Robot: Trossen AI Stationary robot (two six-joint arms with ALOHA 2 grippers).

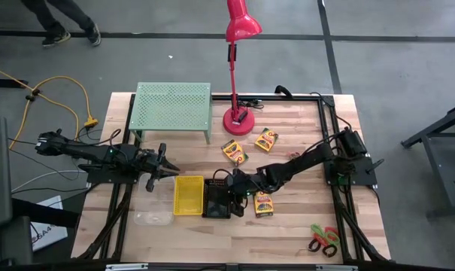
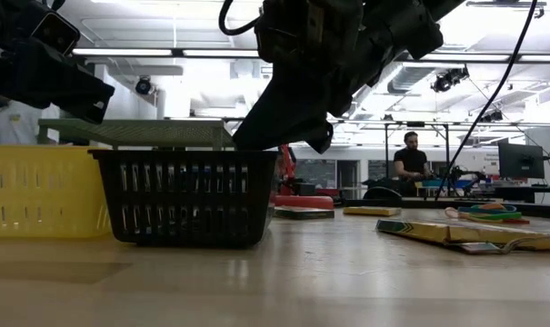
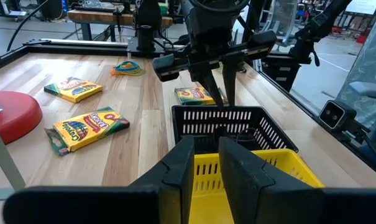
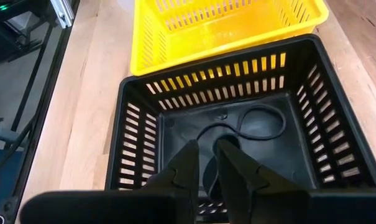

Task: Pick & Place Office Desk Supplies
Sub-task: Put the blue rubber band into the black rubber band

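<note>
High view: right claw (image 1: 236,183) hangs directly over black mesh bin (image 1: 216,198) at lower centre of frame, fingers slightly parted, grasping nothing; thin black loop (image 4: 250,124) lies on bin floor below. Nearest crayon box (image 1: 264,203), flat yellow card, long axis up-down in frame, sits just right of bin. Slotted yellow bin (image 1: 188,195) touches black one. Left claw (image 1: 165,167) waits upper left of yellow bin, part open, empty

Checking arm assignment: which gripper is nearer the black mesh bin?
Right. The right gripper hangs directly over the black mesh bin; the left gripper sits beyond the yellow bin.
</note>
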